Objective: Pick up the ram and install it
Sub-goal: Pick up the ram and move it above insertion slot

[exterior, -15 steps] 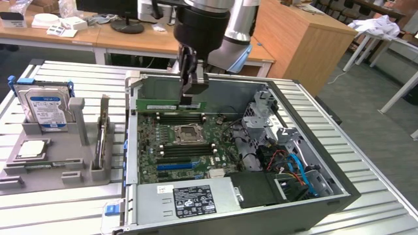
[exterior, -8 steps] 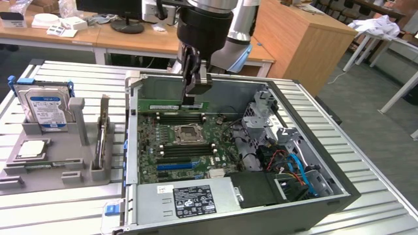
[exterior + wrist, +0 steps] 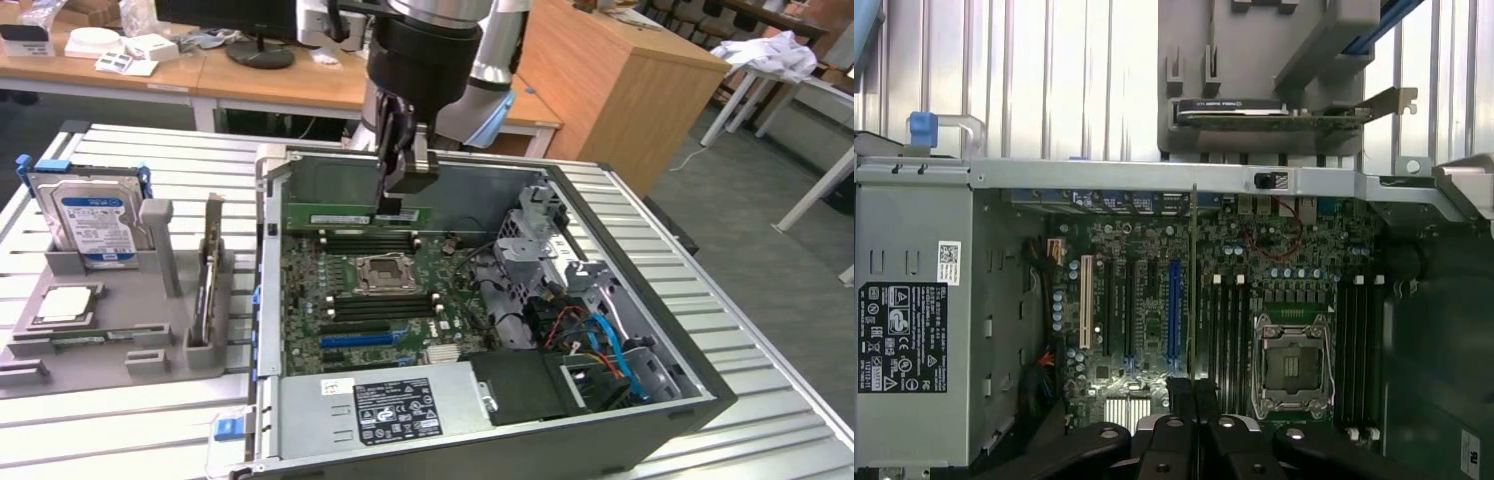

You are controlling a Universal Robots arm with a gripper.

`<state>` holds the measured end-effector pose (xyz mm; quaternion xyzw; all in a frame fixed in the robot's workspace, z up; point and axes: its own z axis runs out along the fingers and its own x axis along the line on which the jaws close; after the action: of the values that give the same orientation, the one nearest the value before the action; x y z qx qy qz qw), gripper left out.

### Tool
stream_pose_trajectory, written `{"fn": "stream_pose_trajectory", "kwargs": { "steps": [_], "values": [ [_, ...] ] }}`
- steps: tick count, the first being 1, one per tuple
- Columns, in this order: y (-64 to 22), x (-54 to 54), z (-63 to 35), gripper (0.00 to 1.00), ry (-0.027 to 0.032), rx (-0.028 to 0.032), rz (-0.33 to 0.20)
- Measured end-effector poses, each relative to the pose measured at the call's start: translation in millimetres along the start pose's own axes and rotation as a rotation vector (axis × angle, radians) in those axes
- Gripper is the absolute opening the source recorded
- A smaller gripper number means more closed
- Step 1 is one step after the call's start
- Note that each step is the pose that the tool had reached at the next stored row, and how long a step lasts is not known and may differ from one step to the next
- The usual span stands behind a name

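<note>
A: Gripper (image 3: 396, 203) clamped narrowly on the ram (image 3: 340, 215), which hangs edge-on over the memory slots (image 3: 367, 241) of the motherboard (image 3: 461, 290) in the open case (image 3: 320, 185).
B: Risk?
A: A stick skewed to its slot could jam, likely straining the board.

The ram (image 3: 334, 215), a long, thin green circuit board, is held level on its long edge, clamped near one end by the gripper (image 3: 402, 206), just above the memory slots near the far wall of the open computer case (image 3: 334, 180).
</note>
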<state>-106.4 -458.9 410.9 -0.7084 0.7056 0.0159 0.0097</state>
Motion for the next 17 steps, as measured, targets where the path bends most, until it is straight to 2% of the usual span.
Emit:
{"fn": "stream_pose_trajectory", "kwargs": {
  "steps": [3,11,17],
  "values": [
    [-2.6,-0.1,0.0,0.11,0.0000,0.0000,0.000],
    [-15.9,0.1,0.0,0.11,0.0000,-0.0001,-0.002],
    [-22.0,0.2,-0.1,0.11,0.0000,-0.0001,-0.002]
  ]
}}
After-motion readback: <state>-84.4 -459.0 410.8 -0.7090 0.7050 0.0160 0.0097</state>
